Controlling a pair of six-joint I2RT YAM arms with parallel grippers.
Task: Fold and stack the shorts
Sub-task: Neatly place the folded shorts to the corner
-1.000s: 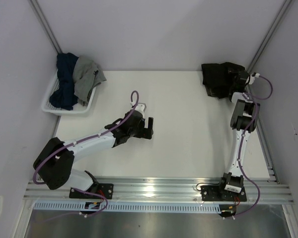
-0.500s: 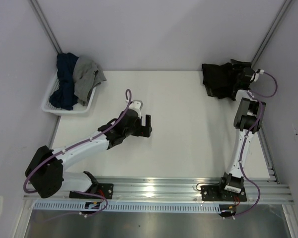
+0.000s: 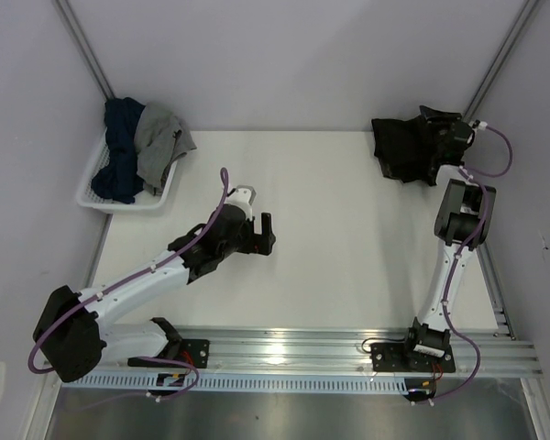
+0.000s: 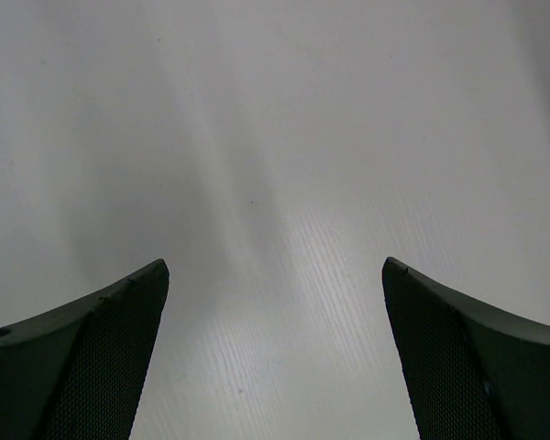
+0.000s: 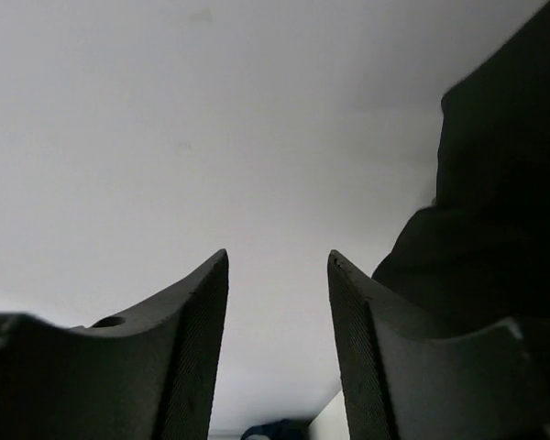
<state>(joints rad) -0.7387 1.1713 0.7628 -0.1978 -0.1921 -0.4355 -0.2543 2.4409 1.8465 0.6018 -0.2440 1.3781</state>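
Top view: the right end effector [image 3: 447, 137] is hard to pick out, its dark body merging with the black shorts [image 3: 403, 151] that lie folded at the far right corner of the table [image 3: 348, 229]. Whether it touches the cloth cannot be told here. The right arm rises steeply from its base and reaches to that corner. The left arm lies low and stretched out toward mid-table, and the left end effector [image 3: 268, 234] sits over bare surface, well apart from the shorts. At the far left a white basket [image 3: 119, 208] holds a grey-green cloth [image 3: 160, 142] and a dark blue cloth [image 3: 119, 156], both bunched so their shape is unclear.

Left wrist view: the fingers [image 4: 82, 357] are spread wide with only table between them.

Right wrist view: the fingers [image 5: 188, 339] stand a narrow gap apart with nothing between them. The black shorts fill the right edge, partly cut off.
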